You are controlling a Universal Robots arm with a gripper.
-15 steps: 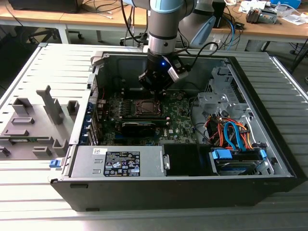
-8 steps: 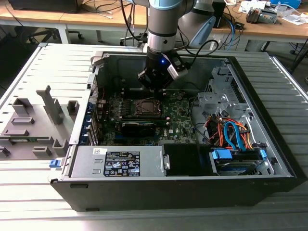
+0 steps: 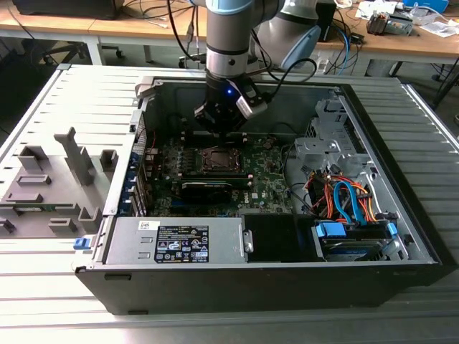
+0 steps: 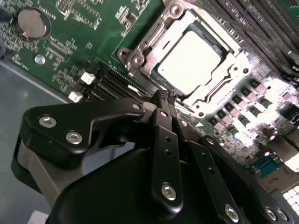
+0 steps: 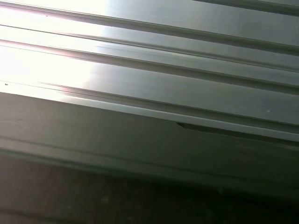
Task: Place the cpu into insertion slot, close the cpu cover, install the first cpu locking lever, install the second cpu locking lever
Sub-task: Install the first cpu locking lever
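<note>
One cpu (image 4: 195,59) sits under one cpu cover (image 4: 154,44) in one insertion slot (image 3: 217,159); one coin cell (image 4: 32,23) lies on the green board. One gripper (image 4: 164,95) hangs above; one open computer case (image 3: 272,276) carries it all.

flat square silver-grey metal cpu (image 4: 195,59) | shiny silvery metal frame cpu cover (image 4: 212,93) | green patterned circuit board (image 4: 93,28) | matte black hand (image 4: 163,100) | blue-orange cables (image 3: 348,201) | ribbed grey desk (image 3: 64,100)
</note>
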